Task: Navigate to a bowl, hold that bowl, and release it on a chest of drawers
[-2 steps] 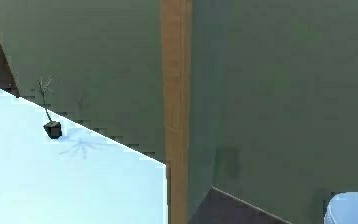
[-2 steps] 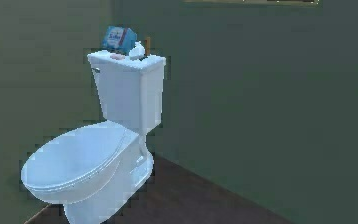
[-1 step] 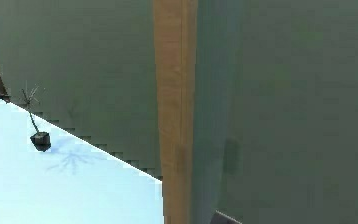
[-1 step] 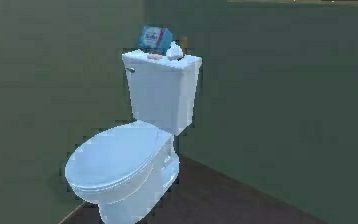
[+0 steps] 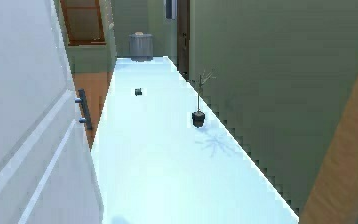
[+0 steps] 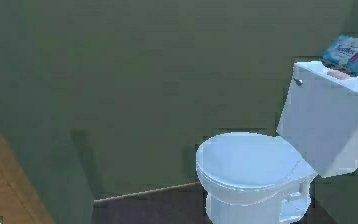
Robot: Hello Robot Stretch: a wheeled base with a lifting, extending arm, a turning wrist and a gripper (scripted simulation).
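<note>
A long pale surface (image 5: 167, 150) runs straight ahead in the forward view, between a white door and a green wall. On it lies a small dark blob (image 5: 138, 91), too small to name. Farther right on the same surface stands a small dark pot with bare twigs (image 5: 199, 118). At the far end sits a grey round container (image 5: 140, 45) with a lid-like top.
A white door (image 5: 32, 130) with a dark handle (image 5: 83, 108) stands close at the forward view's left; a brown wooden door (image 5: 84, 20) is far back. In the arm side view, a white toilet (image 6: 249, 170) stands against the green wall, a tissue box (image 6: 342, 50) on its tank (image 6: 327, 115).
</note>
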